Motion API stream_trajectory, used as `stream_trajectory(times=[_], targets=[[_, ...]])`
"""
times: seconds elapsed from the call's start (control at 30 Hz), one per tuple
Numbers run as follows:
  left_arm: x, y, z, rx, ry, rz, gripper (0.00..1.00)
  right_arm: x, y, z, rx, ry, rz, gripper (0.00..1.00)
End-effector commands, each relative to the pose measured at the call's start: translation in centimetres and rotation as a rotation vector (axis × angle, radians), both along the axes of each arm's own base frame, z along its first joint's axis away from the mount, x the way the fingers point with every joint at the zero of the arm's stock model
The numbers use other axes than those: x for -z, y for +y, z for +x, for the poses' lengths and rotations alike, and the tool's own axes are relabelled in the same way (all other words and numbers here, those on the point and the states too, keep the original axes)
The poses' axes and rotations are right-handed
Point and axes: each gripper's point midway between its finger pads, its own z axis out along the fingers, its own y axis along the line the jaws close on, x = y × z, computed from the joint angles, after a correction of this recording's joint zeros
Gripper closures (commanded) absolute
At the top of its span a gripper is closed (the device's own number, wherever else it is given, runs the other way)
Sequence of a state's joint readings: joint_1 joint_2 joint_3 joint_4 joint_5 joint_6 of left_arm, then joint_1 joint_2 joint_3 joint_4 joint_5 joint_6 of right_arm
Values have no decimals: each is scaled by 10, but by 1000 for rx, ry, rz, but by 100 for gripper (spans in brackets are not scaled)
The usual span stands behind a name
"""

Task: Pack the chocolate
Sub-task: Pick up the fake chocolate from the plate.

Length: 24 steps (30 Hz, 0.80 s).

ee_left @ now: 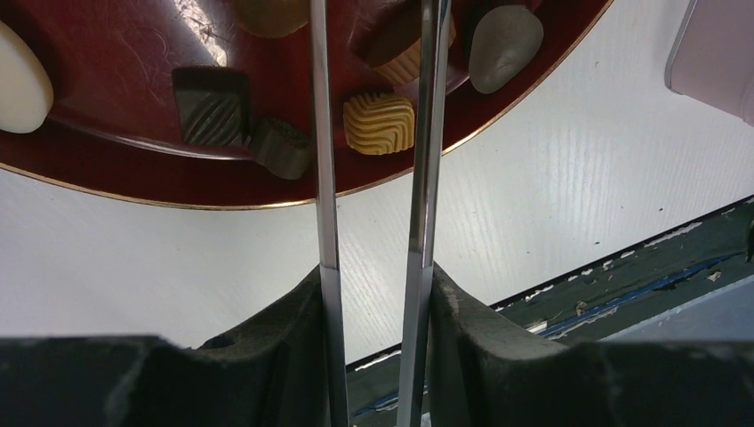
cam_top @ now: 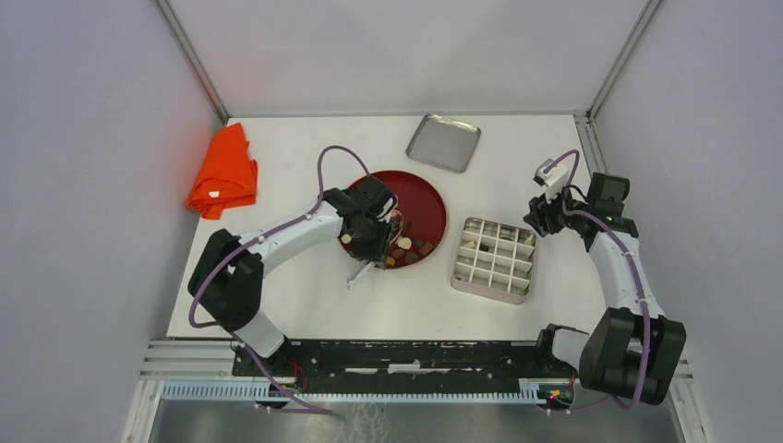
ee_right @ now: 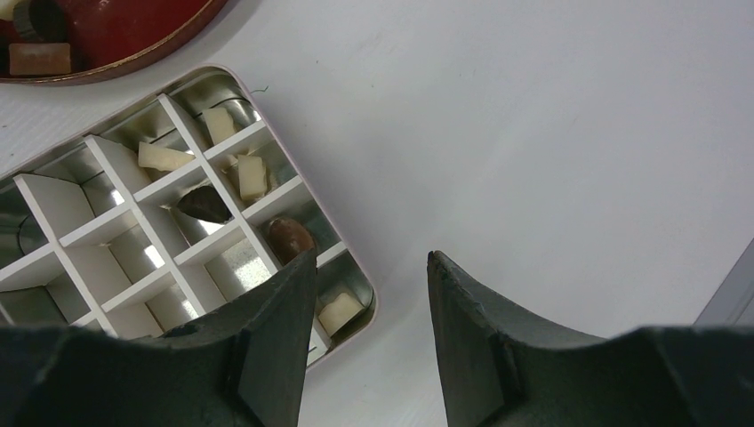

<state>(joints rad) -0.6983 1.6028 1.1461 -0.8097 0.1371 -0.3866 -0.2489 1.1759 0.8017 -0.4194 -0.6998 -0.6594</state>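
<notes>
Chocolate (cam_top: 406, 249) lies mostly along the lower rim of the red plate (cam_top: 420, 198), at the middle of the top view, and a few pieces sit in the divided tin (cam_top: 491, 292) just right of it.

At far left, an orange cloth (cam_top: 224, 173) lies by the table's left edge, well apart from the plate, with bare white table (cam_top: 305, 305) below it.

The left gripper (ee_left: 375, 294) hangs over the plate's lower rim, its pads pressed onto a pair of metal tweezers (ee_left: 320, 178). The blades stand slightly apart and run out of the top of the wrist view. Between them lies a tan ribbed piece (ee_left: 379, 122); whether either blade touches it I cannot tell. Left of the blades sit a dark ribbed square (ee_left: 212, 105) and a cream piece (ee_left: 18, 84). A strip of white table separates the plate rim from the black rail (ee_left: 622, 276) at lower right.

A flat metal tray (cam_top: 443, 142) rests near the back wall, apart from the plate.

In the tin, cream pieces (ee_right: 252, 176), a dark piece (ee_right: 204, 205) and a brown oval (ee_right: 291, 238) each occupy their own cell along its back side.

The right gripper (ee_right: 372, 258) hovers by the tin's right edge, jaws parted and holding nothing, with bare table to its right.
</notes>
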Motion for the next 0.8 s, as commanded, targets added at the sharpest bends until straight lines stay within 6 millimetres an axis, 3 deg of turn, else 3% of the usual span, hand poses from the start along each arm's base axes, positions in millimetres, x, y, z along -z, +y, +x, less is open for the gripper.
stream_trajectory(times=[0.0, 0.37, 0.5, 0.57, 0.6, 0.77], targets=[[-12, -17, 13, 24, -46, -46, 56, -16, 2, 6, -25, -53, -5, 45], [-10, -19, 24, 36, -59, -10, 60, -16, 2, 6, -24, -51, -7, 45], [-10, -15, 26, 29, -66, 11, 74, -15, 2, 6, -27, -49, -6, 45], [-12, -15, 27, 24, -75, 10, 94, -15, 2, 6, -27, -49, -6, 45], [-15, -16, 28, 20, -83, 4, 98, -15, 3, 6, -27, -48, -6, 45], [-39, -18, 32, 1, -142, -44, 98, -15, 3, 6, -28, -49, -5, 45]])
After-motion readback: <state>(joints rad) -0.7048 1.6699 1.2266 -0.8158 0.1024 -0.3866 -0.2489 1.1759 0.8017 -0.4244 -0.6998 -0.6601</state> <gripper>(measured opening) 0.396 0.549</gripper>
